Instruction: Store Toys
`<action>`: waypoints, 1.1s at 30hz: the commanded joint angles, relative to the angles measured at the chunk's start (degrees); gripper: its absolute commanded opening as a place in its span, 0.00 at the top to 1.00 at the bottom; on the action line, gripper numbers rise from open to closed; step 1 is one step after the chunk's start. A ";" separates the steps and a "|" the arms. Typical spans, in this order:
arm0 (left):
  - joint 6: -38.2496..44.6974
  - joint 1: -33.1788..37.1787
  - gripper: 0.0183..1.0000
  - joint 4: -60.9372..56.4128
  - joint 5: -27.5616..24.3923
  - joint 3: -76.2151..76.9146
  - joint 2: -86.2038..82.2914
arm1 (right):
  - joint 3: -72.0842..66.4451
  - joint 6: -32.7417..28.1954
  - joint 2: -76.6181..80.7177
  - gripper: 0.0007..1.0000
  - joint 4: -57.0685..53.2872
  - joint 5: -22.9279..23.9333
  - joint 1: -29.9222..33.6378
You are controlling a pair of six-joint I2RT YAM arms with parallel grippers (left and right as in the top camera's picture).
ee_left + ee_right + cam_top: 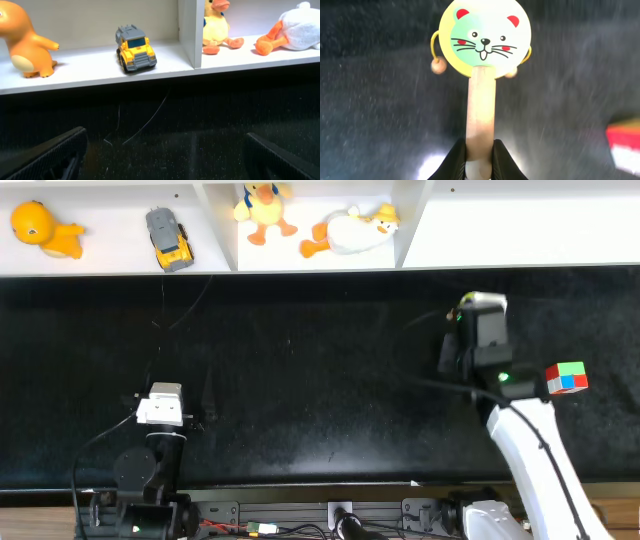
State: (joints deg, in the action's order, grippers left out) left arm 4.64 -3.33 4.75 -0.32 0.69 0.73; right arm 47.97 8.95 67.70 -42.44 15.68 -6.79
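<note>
My right gripper [480, 162] is shut on the wooden handle of a cat-face rattle drum [485, 37], round, with a pale green face, red ears and two small beads on strings. It hangs above the black mat. In the top view the right gripper [472, 330] is at the right of the mat, left of a colour cube [566, 378]. My left gripper [160, 155] stands open low over the mat near its base [160, 405], facing the white shelf [165, 62]. On the shelf sit an orange dinosaur [22, 45], a yellow truck [135, 49], a yellow duck [216, 27] and a white duck [295, 32].
The shelf [500, 240] runs along the far edge, divided by upright walls; its rightmost compartment holds nothing. The black mat [300, 380] covers the middle of the table. Cables lie along the near edge by the arm bases.
</note>
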 commanded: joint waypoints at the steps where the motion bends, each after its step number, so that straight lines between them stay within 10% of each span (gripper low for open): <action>1: 0.70 0.26 0.00 0.09 0.44 -0.24 -0.57 | 8.50 -15.30 6.84 0.96 2.36 -4.85 3.10; 24: 0.72 0.26 0.00 0.09 0.46 -0.24 -0.57 | 29.11 -25.68 34.64 0.95 15.26 -10.49 3.50; 28: 0.70 0.26 0.00 0.09 0.44 -0.24 -0.57 | 29.14 -25.68 35.60 0.81 15.67 -11.23 3.50; 33: 0.70 0.26 0.00 0.09 0.46 -0.24 -0.57 | 29.14 -25.68 35.65 0.37 15.85 -11.23 3.50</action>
State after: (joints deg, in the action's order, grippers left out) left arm 4.67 -3.33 4.75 -0.32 0.69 0.73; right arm 75.31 -16.84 102.78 -26.55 5.28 -3.44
